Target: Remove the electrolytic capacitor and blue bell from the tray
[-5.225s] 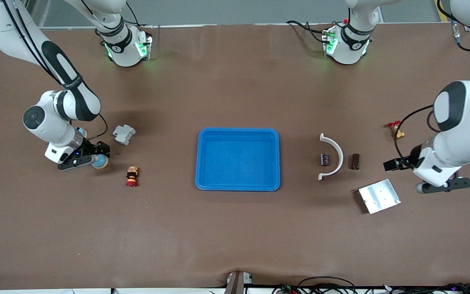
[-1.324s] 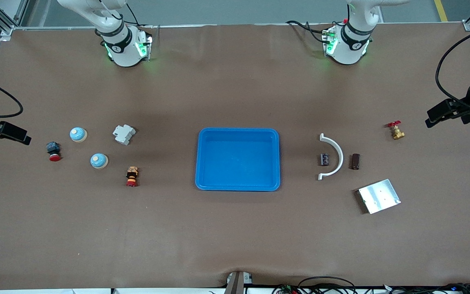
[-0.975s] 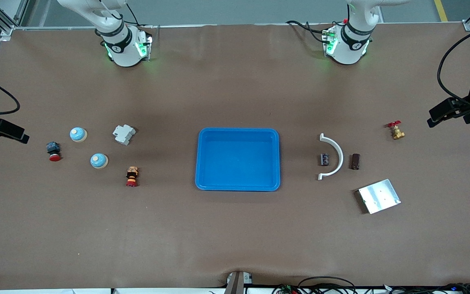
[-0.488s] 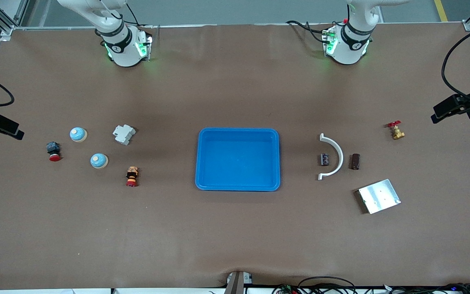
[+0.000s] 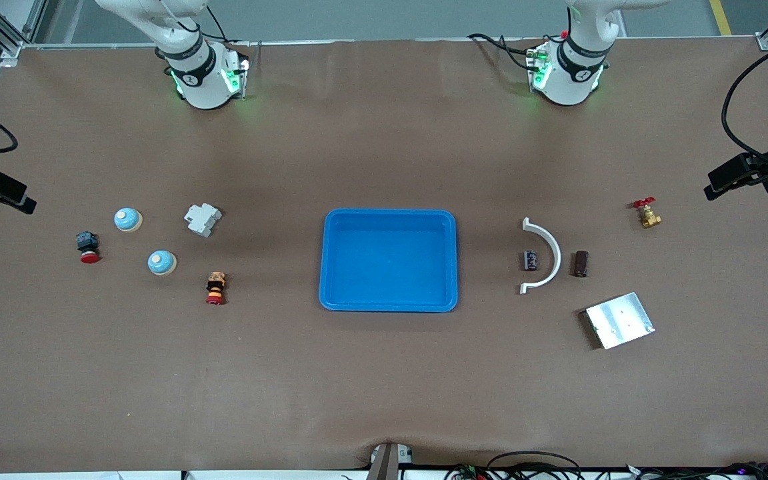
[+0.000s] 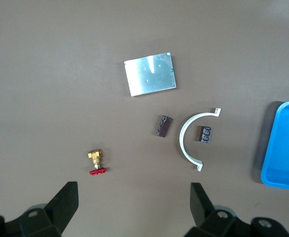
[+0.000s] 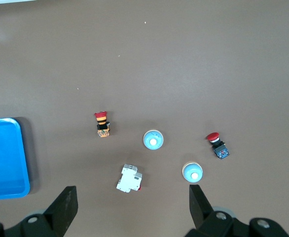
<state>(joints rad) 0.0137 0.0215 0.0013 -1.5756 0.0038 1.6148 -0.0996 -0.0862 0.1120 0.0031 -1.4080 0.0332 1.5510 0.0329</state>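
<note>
From the front, the tray (image 5: 389, 261) sits empty; left wrist: my left gripper (image 6: 134, 210) hangs released above the capacitor (image 6: 205, 134); right wrist: my right gripper (image 7: 132, 207), released, above two blue bells (image 7: 153, 139); re-grasping either risks undoing finished work.

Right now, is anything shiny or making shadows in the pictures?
Front view: the silver plate glares bright white, and the blue tray casts a soft dark edge. Left wrist view: the plate looks duller grey there, and the tray's shadow shows beside its rim.
</note>
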